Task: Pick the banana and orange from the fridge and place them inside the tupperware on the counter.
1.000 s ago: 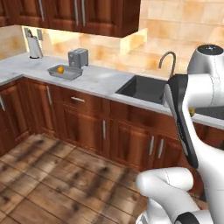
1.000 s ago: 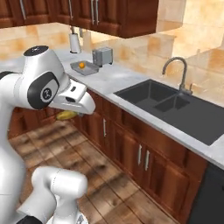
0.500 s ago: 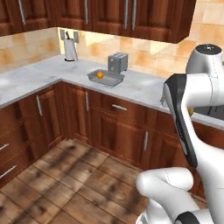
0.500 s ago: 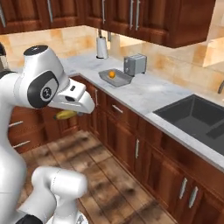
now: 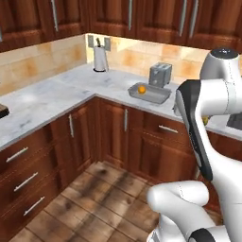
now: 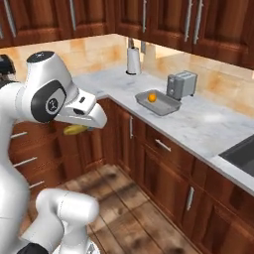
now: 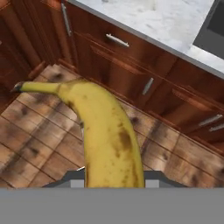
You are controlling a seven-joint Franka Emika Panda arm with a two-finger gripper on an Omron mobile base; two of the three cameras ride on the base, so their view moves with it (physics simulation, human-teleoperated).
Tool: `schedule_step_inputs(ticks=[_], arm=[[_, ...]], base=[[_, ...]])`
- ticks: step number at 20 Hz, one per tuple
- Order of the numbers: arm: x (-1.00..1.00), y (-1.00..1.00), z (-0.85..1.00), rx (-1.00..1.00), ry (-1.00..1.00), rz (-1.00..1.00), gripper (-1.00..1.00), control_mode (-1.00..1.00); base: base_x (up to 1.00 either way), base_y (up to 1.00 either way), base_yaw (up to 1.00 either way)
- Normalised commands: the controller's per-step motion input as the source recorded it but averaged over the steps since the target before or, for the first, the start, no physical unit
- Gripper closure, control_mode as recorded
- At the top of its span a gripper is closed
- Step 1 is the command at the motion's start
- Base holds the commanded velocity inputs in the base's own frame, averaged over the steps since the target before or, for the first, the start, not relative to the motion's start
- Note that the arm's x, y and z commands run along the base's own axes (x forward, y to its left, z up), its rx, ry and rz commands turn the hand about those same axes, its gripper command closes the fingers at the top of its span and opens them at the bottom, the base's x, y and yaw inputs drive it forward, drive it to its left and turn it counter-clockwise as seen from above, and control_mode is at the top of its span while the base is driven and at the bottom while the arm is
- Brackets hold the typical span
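A yellow banana [image 7: 109, 135], flecked with brown and ending in a dark stem tip, rises from between the robot's fingers in the hand view, the gripper [image 7: 111, 177] clamped on it above the wooden floor [image 7: 39, 144] and dark reddish-brown cabinets [image 7: 127, 57]. From the right base view the fruit shows as a yellow sliver beneath the white hand, well apart from the counter [image 6: 208, 124]. On that marble top, the small round orange [image 6: 152, 97] already lies inside the shallow grey tupperware [image 6: 166, 106], just beside a silver toaster [image 6: 181, 85].
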Motion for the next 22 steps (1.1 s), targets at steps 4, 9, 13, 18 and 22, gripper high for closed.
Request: schedule_step_inputs(ticks=[4,9,13,18,22], arm=[[0.00,0.00,0.00,0.00,0.00,0.00,1.00,1.00],[0.00,0.00,0.00,0.00,0.00,0.00,1.00,1.00],[0.00,0.00,0.00,0.00,0.00,0.00,1.00,1.00],[0.00,0.00,0.00,0.00,0.00,0.00,1.00,1.00],[0.00,0.00,0.00,0.00,0.00,0.00,1.00,1.00]], base=[[1.00,0.76,0.00],[1.00,0.49,-0.11],[1.00,0.13,-0.52],[1.00,0.00,-0.72],[1.00,0.01,-0.59]])
